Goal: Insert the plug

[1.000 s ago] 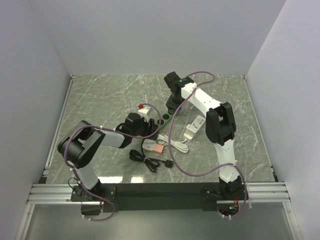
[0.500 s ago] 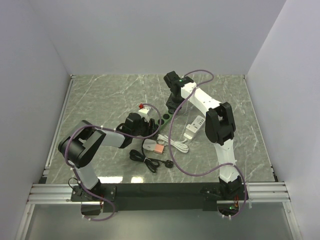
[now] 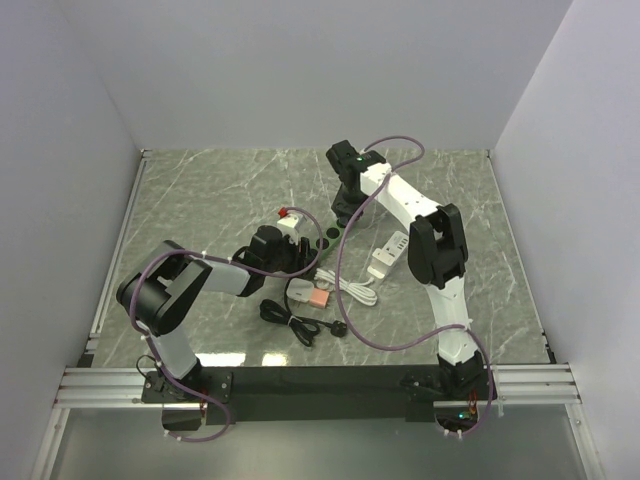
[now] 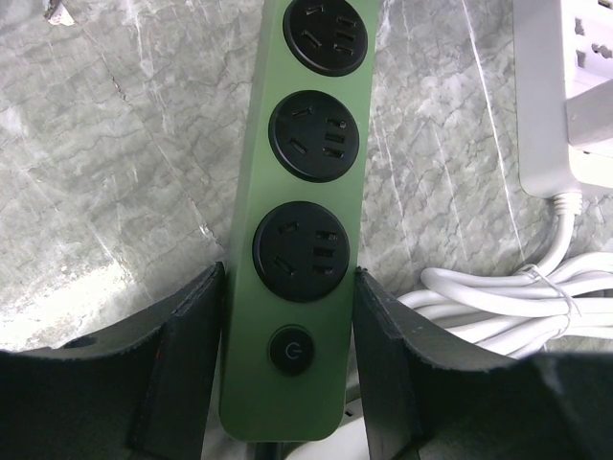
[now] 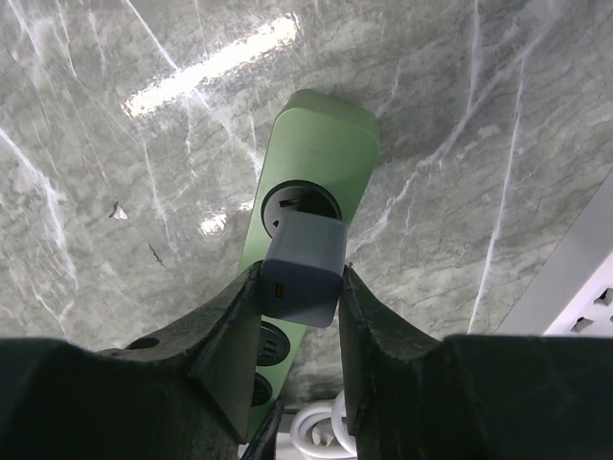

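Observation:
A green power strip (image 4: pixel 305 163) with round black sockets lies on the marble table; it also shows in the right wrist view (image 5: pixel 321 153) and the top view (image 3: pixel 326 239). My left gripper (image 4: pixel 287 359) is shut on its switch end, fingers against both sides by the power button. My right gripper (image 5: pixel 299 287) is shut on a grey-blue plug adapter (image 5: pixel 305 268) and holds it tilted over the strip's far end socket (image 5: pixel 299 202). Whether its prongs are in the socket is hidden. In the top view my right gripper (image 3: pixel 342 212) is at the strip's far end.
A white power strip (image 3: pixel 389 254) lies right of the green one, its coiled white cable (image 4: pixel 508 292) beside my left fingers. A pink-and-white plug (image 3: pixel 316 297) and a black coiled cable (image 3: pixel 290 318) lie in front. A small red-and-white part is on my left wrist.
My right wrist has shifted slightly left and back over the strip's far end. The left arm has not moved.

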